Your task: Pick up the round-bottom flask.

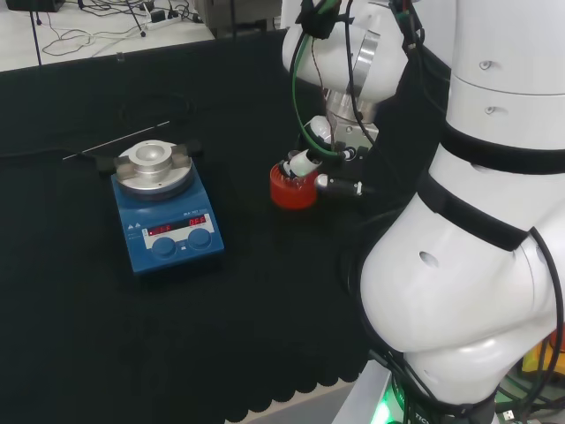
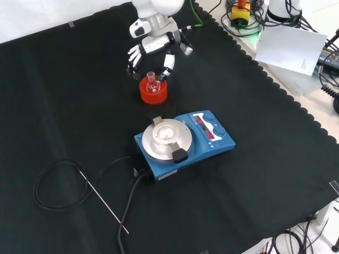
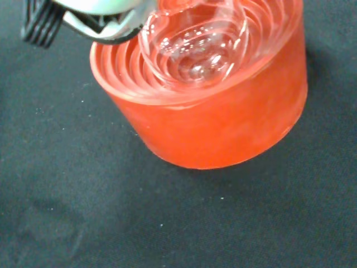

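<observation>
Round-bottom flask (image 2: 152,80) on red stand (image 2: 153,93), seemingly between robot hand (image 2: 151,52) fingers.

This is looking like a lab. A blue hotplate stirrer (image 2: 183,139) with a round metal top is sitting on a tabletop (image 2: 63,95) draped in black cloth, near a clear glass flask (image 2: 152,79) resting in a red ribbed stand (image 2: 153,92). A thin metal rod (image 2: 103,201) is lying on the cloth, and cables (image 1: 97,22) are trailing over the floor beyond the tabletop.
</observation>
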